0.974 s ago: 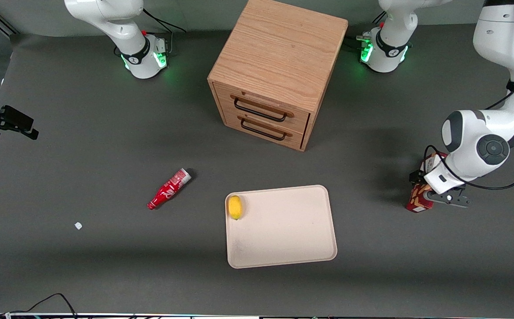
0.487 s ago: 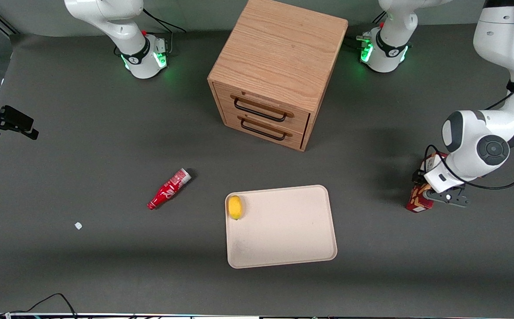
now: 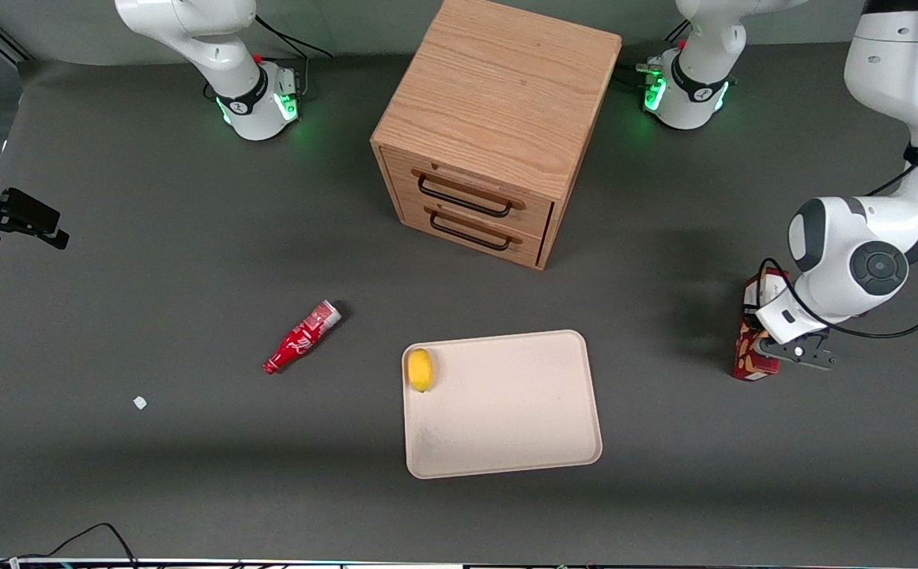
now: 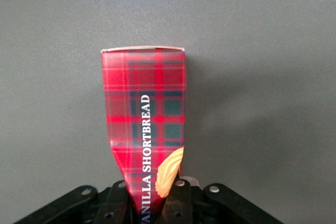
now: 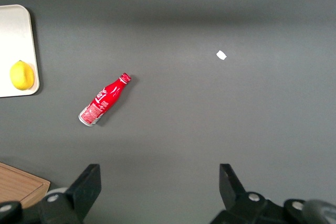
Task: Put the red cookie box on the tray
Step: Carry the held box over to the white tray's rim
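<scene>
One thing changed: box [image 3: 753, 341] now swung more upright vs 0.5 s ago, gripper [image 3: 775, 348] pinching it (pinched sides buckle inward), but no lift yet; tray [image 3: 506, 442] well apart.

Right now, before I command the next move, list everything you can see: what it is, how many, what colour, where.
red cookie box: 1, red tartan, held by the gripper toward the working arm's end of the table, apart from the tray
tray: 1, cream-beige, on the table, nearer the front camera than the cabinet
lemon: 1, yellow, on the tray near one corner
red bottle: 1, red, lying on the table beside the tray
drawer cabinet: 1, wooden, two black handles
scrap: 1, white, toward the parked arm's end
gripper: 1, black, shut on the box's middle
</scene>
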Action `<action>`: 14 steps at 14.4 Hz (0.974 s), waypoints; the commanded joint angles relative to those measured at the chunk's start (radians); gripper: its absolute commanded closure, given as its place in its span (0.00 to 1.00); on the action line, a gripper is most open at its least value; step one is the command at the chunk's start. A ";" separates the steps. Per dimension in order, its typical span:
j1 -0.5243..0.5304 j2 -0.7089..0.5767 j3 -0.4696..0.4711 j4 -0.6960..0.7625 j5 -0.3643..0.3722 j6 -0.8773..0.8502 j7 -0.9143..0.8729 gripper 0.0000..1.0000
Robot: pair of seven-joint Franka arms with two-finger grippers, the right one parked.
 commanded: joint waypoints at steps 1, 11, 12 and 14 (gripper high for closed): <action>-0.020 -0.007 0.011 0.023 0.006 -0.038 0.003 1.00; -0.124 0.009 -0.016 0.554 -0.141 -0.605 -0.014 1.00; -0.141 0.031 -0.018 0.618 -0.187 -0.655 -0.028 1.00; -0.181 0.080 -0.026 0.736 -0.212 -0.706 -0.110 1.00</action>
